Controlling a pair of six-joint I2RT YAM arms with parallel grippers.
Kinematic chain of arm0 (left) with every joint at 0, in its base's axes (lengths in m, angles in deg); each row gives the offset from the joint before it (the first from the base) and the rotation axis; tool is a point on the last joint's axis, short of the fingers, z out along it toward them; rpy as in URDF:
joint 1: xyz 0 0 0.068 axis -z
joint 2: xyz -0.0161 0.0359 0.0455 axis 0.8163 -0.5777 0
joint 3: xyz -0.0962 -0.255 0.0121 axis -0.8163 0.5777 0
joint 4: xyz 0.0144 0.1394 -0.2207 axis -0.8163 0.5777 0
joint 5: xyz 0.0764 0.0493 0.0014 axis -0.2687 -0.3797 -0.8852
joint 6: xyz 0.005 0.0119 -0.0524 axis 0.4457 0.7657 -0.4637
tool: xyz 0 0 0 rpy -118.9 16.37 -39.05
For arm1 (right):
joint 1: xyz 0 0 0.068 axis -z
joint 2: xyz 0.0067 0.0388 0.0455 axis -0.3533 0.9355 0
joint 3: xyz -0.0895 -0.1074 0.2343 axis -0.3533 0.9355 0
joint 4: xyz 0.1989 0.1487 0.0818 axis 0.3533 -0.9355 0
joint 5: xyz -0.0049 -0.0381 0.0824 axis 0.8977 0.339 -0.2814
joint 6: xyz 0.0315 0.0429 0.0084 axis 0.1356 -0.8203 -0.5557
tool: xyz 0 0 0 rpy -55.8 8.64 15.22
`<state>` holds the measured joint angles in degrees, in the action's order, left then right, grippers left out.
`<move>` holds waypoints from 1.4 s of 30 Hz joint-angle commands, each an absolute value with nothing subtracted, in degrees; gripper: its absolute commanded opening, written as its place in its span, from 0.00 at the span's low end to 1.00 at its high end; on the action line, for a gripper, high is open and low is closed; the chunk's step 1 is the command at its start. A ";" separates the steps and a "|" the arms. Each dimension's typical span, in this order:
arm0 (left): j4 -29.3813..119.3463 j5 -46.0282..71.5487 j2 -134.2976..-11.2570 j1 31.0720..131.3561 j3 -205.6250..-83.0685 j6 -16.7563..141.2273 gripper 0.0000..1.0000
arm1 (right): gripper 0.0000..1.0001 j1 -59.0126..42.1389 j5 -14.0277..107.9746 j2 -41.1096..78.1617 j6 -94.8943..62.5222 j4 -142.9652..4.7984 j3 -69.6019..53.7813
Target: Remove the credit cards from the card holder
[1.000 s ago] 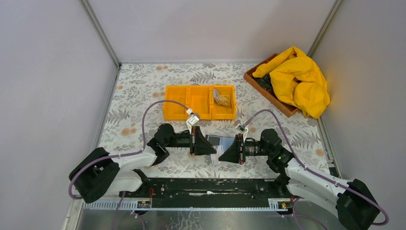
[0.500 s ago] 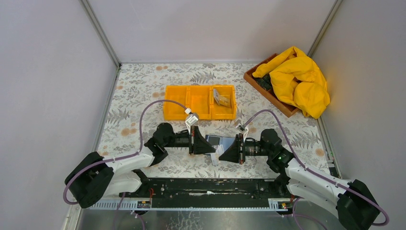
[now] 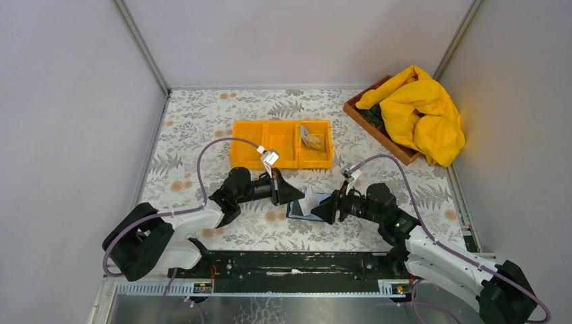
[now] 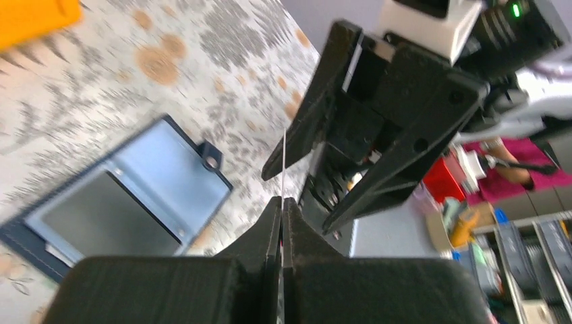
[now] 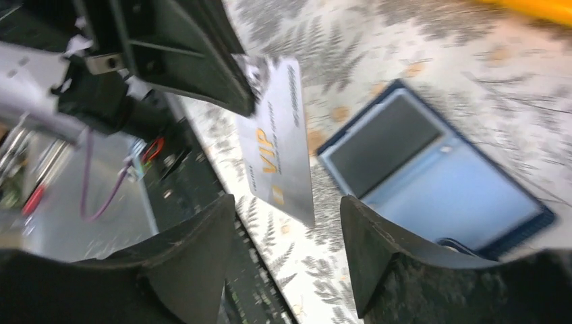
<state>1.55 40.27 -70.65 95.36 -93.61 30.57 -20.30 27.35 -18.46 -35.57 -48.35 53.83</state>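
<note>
the left gripper is clenched on a grey card, well above the open holder, which lies between both arms. the right gripper is released. i would keep the pinch firm, carry the card to the far tray, and let go low.

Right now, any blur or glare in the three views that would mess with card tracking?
Top external: sharp, evenly lit, no glare. Right wrist: motion-blurred, card holder soft, yet VIP on the credit card is legible. Left wrist: card holder and tablecloth smeared, and the credit card shows only as a thin edge-on line.
</note>
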 commanded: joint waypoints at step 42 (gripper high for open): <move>-0.72 -36.89 -114.66 100.07 -136.22 36.46 0.00 | 0.68 -19.92 67.97 -25.38 -36.63 -57.54 58.54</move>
